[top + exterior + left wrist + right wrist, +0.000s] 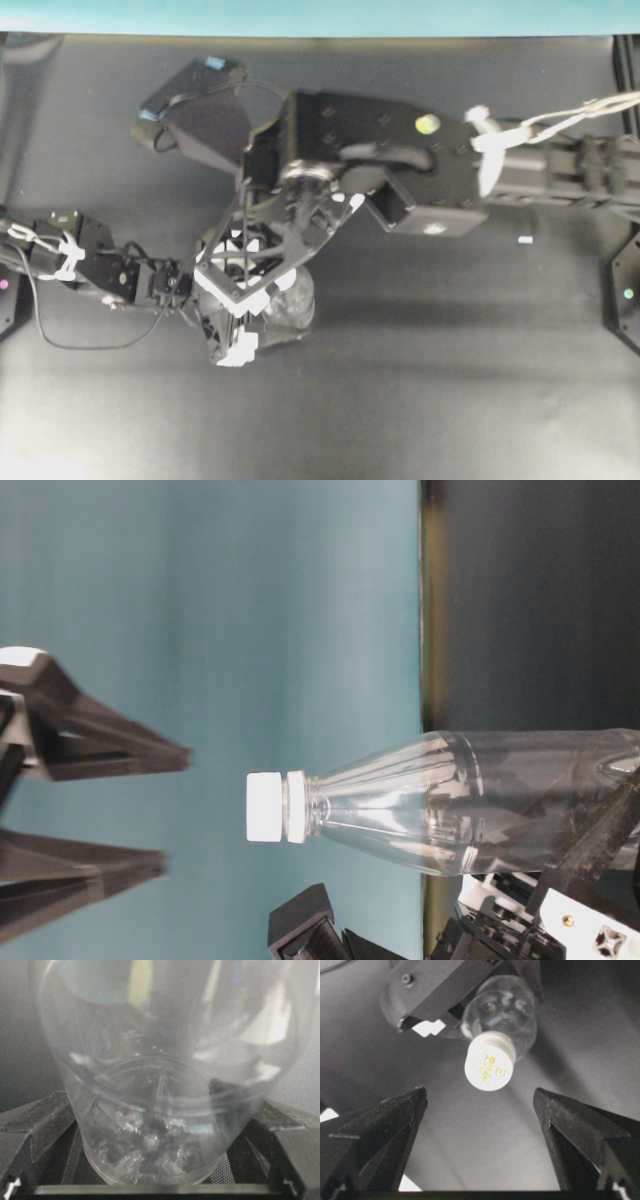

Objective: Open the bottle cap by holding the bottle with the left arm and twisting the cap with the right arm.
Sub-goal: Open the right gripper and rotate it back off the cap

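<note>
Holding step done: bottle (480,800) upright on the dark bench (450,400), body clamped low between the fingers of the left end effector (160,1180). Right end effector (480,1105) spread wide, poised above the bottle cap (489,1061), fingers clear on either side, touching nothing. Cap seemingly seated on the neck. Left to do: descend, close on the cap, twist it loose.

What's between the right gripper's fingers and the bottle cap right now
Nothing. In the table-level view the right gripper stands open, short of the bottle cap, with only bare gap between; the right wrist view shows the same.
</note>
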`<control>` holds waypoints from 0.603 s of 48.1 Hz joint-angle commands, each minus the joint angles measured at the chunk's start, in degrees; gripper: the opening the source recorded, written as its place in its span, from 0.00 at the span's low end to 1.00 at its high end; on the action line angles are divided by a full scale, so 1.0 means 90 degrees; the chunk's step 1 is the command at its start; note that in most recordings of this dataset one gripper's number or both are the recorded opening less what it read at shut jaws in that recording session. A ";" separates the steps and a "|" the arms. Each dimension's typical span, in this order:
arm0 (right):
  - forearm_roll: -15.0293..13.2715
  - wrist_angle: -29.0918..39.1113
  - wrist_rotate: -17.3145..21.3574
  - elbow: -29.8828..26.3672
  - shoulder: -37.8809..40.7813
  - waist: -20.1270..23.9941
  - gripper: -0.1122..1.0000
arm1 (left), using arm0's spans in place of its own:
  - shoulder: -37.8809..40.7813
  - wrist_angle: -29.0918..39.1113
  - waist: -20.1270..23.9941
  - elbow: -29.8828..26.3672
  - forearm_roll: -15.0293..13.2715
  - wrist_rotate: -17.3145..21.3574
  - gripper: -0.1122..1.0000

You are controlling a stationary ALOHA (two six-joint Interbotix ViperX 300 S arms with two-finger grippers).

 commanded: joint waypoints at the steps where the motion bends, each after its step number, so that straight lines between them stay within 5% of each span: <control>1: -0.0020 -0.0059 0.0068 0.0137 0.0029 0.0059 0.84 | -0.0029 -0.0010 -0.0049 -0.0029 0.0020 -0.0010 0.91; 29: -0.0020 -0.0732 0.0049 0.1016 -0.0156 0.0010 0.77 | -0.0029 -0.0020 -0.0049 -0.0029 0.0020 -0.0010 0.91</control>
